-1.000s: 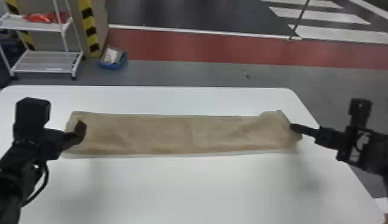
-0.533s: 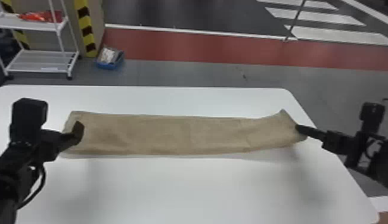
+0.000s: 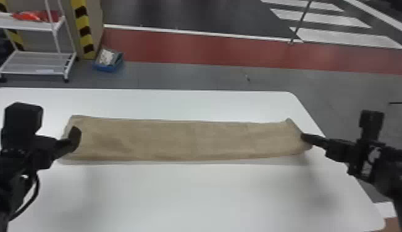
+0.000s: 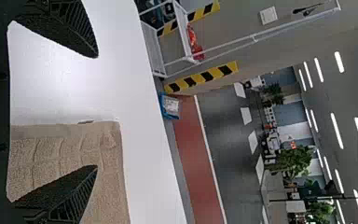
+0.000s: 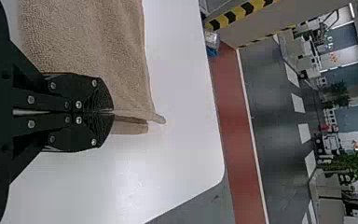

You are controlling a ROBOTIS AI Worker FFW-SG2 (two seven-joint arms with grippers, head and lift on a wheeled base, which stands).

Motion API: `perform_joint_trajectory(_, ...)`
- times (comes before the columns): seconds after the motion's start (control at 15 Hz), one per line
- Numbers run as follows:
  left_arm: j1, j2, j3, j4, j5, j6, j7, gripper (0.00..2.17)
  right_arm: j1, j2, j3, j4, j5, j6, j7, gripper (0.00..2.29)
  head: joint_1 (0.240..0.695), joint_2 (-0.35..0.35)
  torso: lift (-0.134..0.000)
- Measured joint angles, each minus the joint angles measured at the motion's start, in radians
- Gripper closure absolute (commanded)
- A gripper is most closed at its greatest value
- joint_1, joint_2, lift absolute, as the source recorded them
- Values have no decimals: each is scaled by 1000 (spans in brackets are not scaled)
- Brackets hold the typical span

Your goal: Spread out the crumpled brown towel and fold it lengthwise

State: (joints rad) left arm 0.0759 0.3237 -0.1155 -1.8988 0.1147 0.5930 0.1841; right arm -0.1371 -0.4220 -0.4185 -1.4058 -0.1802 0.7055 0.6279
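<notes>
The right gripper [image 3: 303, 136] is closed on the brown towel [image 3: 190, 140] at its right end; the cloth is pinched between the fingertips in the right wrist view. The right arm [image 3: 394, 166] is extended across the table's right edge, with its gripper pointed inward. The left gripper [image 3: 73, 138] is held at the towel's left end with its fingers spread wide: one is seen over the cloth, the other over the bare top past that end. Whether the towel is touched there cannot be told. The left arm [image 3: 10, 185] is angled in over the table's left part.

The towel is laid out as a long, narrow band, roughly parallel to the far edge of the white table [image 3: 190, 197]. Its right end is set near the right edge, where the far corner is drawn up to a point. Beyond the far edge, a blue bin [image 3: 108, 65] and a white rack [image 3: 39, 63] are seen on the floor.
</notes>
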Motion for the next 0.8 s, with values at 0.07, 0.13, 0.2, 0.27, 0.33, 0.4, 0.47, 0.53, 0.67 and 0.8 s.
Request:
perform_joint_trajectory(0.07,1,0,0,0,-1,1,0,39,-3,0,-1,4,1,-3,0,134,695,-204,-128)
perform_joint_trajectory(0.13,0,-1,0,0,0,1,-1,39,-3,0,-6,5,-4,-7,-1,22,695,-206,-128)
perform_joint_trajectory(0.2,-1,-2,2,0,7,1,-4,39,1,0,-12,5,-10,-9,0,22,695,-207,-128)
perform_joint_trajectory(0.27,-3,-2,6,0,15,1,-11,39,3,0,-16,5,-15,-9,6,22,695,-208,-128)
perform_joint_trajectory(0.33,-6,-2,12,0,31,2,-22,39,5,-3,-19,2,-19,-10,11,22,695,-209,-128)
perform_joint_trajectory(0.4,-8,-1,19,0,51,4,-28,39,6,-11,-20,-3,-20,-9,14,26,695,-213,-128)
perform_joint_trajectory(0.47,-10,-1,25,-1,68,10,-29,39,6,-23,-20,-8,-20,-5,15,53,695,-216,-128)
perform_joint_trajectory(0.53,-14,0,28,-4,81,17,-33,43,5,-38,-20,-11,-18,1,16,70,695,-222,-128)
perform_joint_trajectory(0.67,-19,0,36,-10,100,31,-53,39,-5,-80,-17,-14,-6,10,32,90,695,-238,-128)
perform_joint_trajectory(0.8,-27,0,44,-11,118,41,-70,46,-17,-113,-7,-14,15,13,83,167,695,-248,-128)
